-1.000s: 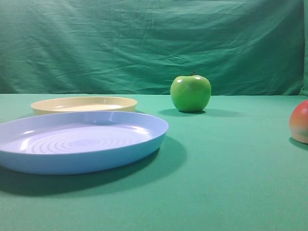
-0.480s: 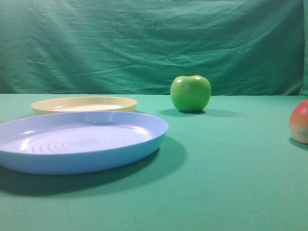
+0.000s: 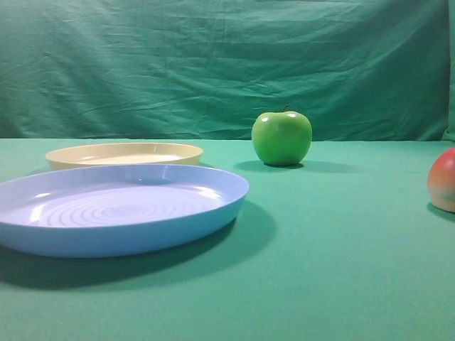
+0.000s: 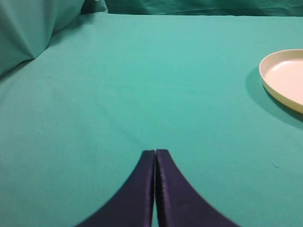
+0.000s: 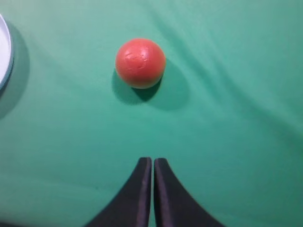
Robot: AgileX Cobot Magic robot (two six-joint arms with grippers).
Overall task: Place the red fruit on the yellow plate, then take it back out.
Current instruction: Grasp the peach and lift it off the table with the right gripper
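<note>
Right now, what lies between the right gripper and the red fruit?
Only bare green cloth: the right wrist view shows nothing between the shut right gripper and the red fruit.

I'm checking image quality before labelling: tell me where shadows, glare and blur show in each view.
Exterior high view: glare spots on the green apple, a broad shadow beside the blue plate. Right wrist view: the red fruit casts a soft shadow to both sides. Left wrist view: the left hand looks blurred at the bottom edge.

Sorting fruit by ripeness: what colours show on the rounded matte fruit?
Rounded matte fruit: red top fading to peach-yellow base, best in exterior high view.
</note>
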